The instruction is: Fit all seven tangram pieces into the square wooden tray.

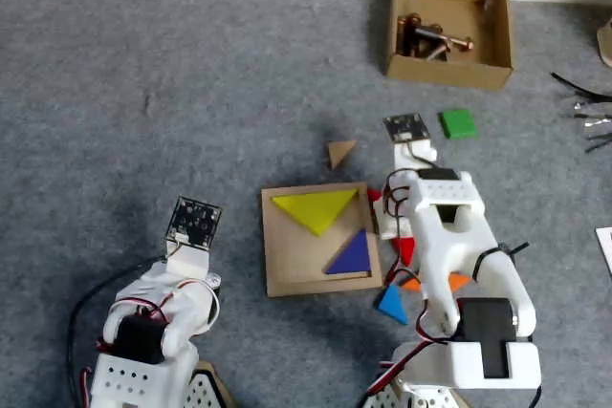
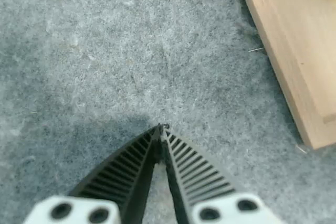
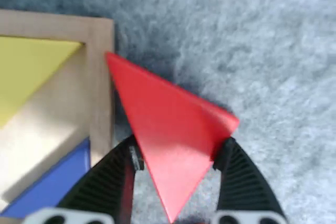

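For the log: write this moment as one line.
right gripper: shut on red triangular piece | left gripper: shut | square wooden tray: yellow triangle, blue triangle

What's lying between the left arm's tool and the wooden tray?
Nothing: just bare grey carpet lies between the shut left tool and the tray, as the left wrist view shows.

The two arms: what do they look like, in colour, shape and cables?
The left arm and the right arm have white plastic shells with black servo motors set in them. Thin red and black cables run along the links. Each wrist carries a small dark circuit board. The gripper fingers are black, with ribbed inner faces.
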Available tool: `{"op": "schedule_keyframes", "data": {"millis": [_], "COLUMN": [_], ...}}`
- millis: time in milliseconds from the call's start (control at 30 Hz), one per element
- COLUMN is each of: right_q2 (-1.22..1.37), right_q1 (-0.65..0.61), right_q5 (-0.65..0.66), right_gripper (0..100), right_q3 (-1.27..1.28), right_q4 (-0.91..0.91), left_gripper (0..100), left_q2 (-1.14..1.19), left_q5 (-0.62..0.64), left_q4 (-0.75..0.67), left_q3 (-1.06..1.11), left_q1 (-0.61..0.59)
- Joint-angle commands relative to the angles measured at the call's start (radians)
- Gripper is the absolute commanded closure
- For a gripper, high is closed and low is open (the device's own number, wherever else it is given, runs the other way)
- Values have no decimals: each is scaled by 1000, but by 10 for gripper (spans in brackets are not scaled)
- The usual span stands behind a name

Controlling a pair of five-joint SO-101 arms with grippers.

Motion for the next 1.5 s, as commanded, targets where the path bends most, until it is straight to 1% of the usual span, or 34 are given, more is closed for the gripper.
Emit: {"op": "schedule_keyframes", "data": {"millis": [0, 200, 333, 467, 767, 933, 1100, 1267, 1467], "right_q2": [-24, -21, -25, -25, -22, -18, -18, -19, -18], "right_q1": [-18, -18, -18, -12, 53, 108, 145, 168, 165], "right_q5": [17, 20, 103, 123, 124, 124, 124, 124, 124], "right_gripper": [910, 910, 908, 908, 911, 912, 912, 991, 991], "right_q3": [-73, -110, -116, -119, -120, -116, -113, -119, -119], "right_q4": [42, 74, 74, 70, 67, -4, -30, -30, -33], "left_gripper": [995, 995, 995, 995, 995, 995, 995, 995, 995], "left_q2": [-4, -4, -4, -4, -4, -4, -4, -4, -4], "left_q5": [6, 6, 6, 6, 6, 6, 6, 6, 6], "left_q4": [5, 5, 5, 5, 5, 5, 5, 5, 5], "left_q3": [19, 19, 19, 19, 19, 19, 19, 19, 19], "left_q1": [15, 15, 15, 15, 15, 15, 15, 15, 15]}}
